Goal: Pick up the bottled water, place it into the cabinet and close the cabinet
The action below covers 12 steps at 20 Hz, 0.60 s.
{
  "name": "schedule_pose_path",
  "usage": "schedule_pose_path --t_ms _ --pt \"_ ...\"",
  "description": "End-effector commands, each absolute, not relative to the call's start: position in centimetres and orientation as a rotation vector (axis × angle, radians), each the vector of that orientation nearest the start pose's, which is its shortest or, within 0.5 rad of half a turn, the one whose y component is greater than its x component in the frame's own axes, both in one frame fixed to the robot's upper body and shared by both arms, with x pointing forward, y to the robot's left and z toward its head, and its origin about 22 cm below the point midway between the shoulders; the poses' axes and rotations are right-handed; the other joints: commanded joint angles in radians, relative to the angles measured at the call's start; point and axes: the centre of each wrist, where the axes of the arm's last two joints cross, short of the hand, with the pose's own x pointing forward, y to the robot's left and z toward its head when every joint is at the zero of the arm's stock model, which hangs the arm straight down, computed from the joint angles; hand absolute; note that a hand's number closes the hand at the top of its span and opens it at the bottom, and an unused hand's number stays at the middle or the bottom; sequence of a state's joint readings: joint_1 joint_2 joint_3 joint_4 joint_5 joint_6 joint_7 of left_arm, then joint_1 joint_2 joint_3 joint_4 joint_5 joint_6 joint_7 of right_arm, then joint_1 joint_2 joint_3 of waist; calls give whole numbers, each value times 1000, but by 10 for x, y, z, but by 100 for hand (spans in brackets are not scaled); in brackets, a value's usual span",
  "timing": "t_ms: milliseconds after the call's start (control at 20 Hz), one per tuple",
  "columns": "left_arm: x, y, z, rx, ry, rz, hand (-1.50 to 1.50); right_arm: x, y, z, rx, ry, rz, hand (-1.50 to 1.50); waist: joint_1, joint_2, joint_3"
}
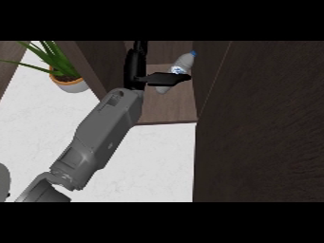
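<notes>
1. Fingers of the hand (145, 76) are straight and open around the bottled water (176, 71), thumb stretched out, not gripping it; which arm this is cannot be read for certain, though its forearm enters from the lower left, so I take it for the left. No other hand shows.
2. Bottled water lies released, tilted, its cap leaning up and away from the palm, its base resting on the cabinet shelf (178, 107) and already inside the cabinet opening.
3. Handling, as a judgement: clear plastic, light to moderate in weight, smooth and somewhat slippery, thin walls that may give under squeeze. The labelled mid-body is the best hold; the narrow neck would let it swing.
4. Beyond the hand, to its right, stands the open cabinet door (270, 123), a dark wood panel, its edge right beside the fingertips.
5. Behind and to the left of the forearm, a potted plant (62, 71) stands on the white counter (31, 128).
</notes>
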<state>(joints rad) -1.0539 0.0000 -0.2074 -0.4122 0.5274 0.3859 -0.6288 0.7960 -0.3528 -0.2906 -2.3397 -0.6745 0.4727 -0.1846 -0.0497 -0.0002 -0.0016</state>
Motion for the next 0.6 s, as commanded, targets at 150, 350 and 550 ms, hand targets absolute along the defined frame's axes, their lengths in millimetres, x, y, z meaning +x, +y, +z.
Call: schedule_pose_path --t_ms 150,350,550 --pt "384 67 29 -183 -1876 42 -150 45 -317 147 221 -1905 119 -150 34 -13 0" --pt "354 69 11 -235 -1862 53 -150 43 -320 148 202 -1904 96 -150 56 -14 1" --pt "311 55 3 -301 -1841 95 -150 45 -318 151 225 -1892 134 -150 49 -12 0"
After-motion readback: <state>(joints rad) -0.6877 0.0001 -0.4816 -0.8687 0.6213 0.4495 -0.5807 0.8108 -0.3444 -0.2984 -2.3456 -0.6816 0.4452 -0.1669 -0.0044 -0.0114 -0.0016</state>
